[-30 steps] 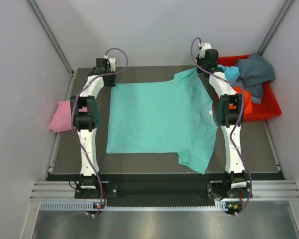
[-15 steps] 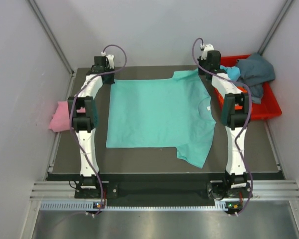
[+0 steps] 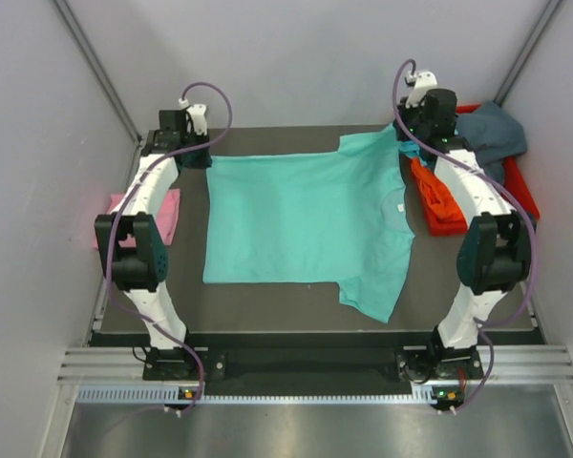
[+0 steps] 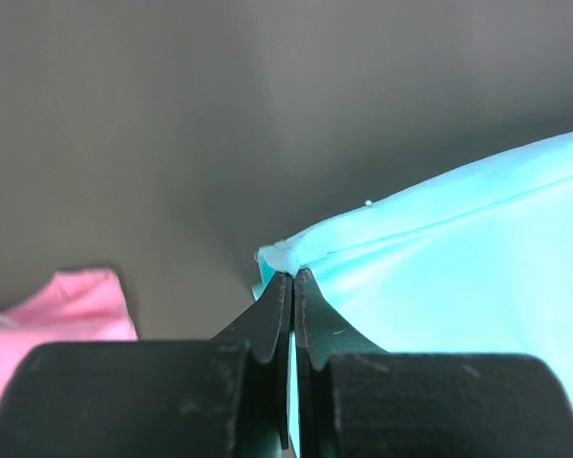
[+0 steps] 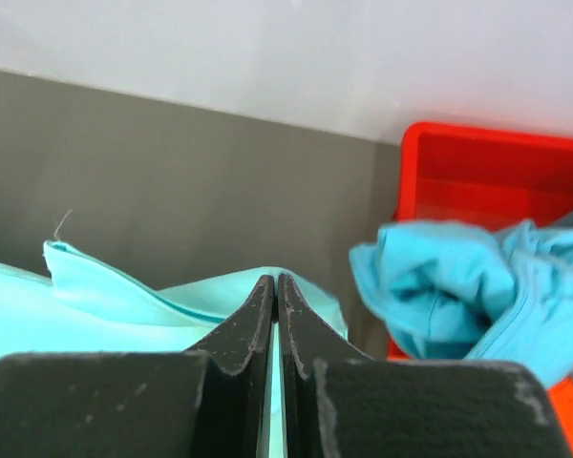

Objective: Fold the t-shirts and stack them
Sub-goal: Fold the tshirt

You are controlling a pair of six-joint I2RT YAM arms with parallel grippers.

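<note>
The left gripper (image 4: 293, 277) is pinched shut on one far corner of the teal t-shirt (image 3: 306, 219). The right gripper (image 5: 275, 279) is clamped on its far sleeve edge. The two grips probably serve to stretch the cloth, so its far edge is held up in the air between the grippers and only its near part lies on the worktop, ready for folding. A pink t-shirt (image 4: 57, 315) lies outside the left gripper, apart from the teal one. Just beside the right gripper, the red bin (image 5: 477, 172) holds a crumpled light blue t-shirt (image 5: 458, 286).

Plain teal t-shirt (image 3: 306, 219) — red bin (image 5: 487, 162)
</note>
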